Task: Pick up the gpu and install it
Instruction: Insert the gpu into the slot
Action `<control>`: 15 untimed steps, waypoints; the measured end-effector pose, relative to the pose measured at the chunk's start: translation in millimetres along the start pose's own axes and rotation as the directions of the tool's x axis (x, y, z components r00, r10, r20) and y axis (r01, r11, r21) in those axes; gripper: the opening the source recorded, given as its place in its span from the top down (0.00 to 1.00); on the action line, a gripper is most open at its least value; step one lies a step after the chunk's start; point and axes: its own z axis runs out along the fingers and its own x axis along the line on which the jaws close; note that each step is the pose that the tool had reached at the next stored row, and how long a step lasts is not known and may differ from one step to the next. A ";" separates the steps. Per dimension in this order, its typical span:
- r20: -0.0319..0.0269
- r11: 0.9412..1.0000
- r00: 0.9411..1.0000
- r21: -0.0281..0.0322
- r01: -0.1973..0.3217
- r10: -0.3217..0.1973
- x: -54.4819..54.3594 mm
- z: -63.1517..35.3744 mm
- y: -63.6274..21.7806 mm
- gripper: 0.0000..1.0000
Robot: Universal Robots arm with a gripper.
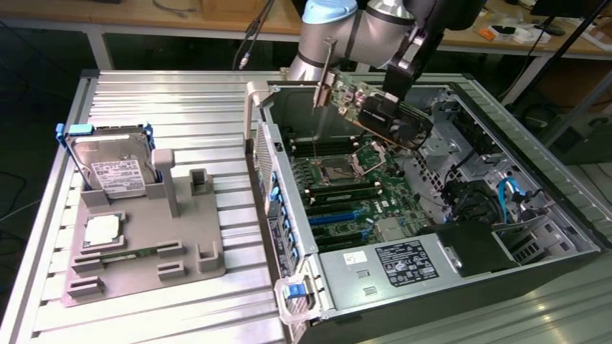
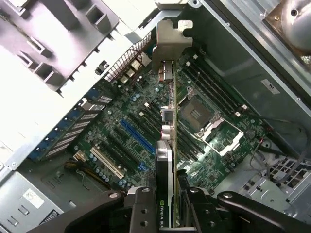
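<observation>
The gripper (image 1: pixel 397 93) is clamped on the gpu (image 1: pixel 388 118) and holds it in the air over the open case (image 1: pixel 507 122), above the motherboard (image 1: pixel 373 193). In the exterior view the card hangs tilted, with its bracket (image 1: pixel 326 87) at the end toward the exterior view's left and the gripper on the opposite half. Its lower edge seems clear of the board near the socket (image 1: pixel 342 168), though this angle does not settle it.

In the wrist view the gpu (image 2: pixel 165 160) shows edge-on as a thin strip running away from the gripper (image 2: pixel 167 216), one finger pressed against each face. The bracket (image 2: pixel 171 36) stands at the far end, near the case's edge and beyond the socket (image 2: pixel 197 114).

In the exterior view the card hides the fingertips, and the frame edge cuts off the arm. On the table (image 1: pixel 163 100), well apart from the case, a drive (image 1: pixel 115 168) leans in a grey stand (image 1: pixel 163 229) with a chip (image 1: pixel 102 231) in front.
</observation>
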 end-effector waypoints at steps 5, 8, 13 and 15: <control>-0.002 0.996 0.996 -0.003 0.089 -0.089 0.0 0.4 -0.1 0.73; -0.003 0.991 0.991 -0.005 0.133 -0.133 -0.8 0.6 -0.9 0.73; -0.004 0.976 0.976 -0.008 0.216 -0.216 -2.9 0.8 -3.0 0.73; -0.005 0.968 0.968 -0.010 0.251 -0.251 -3.6 1.0 -3.8 0.73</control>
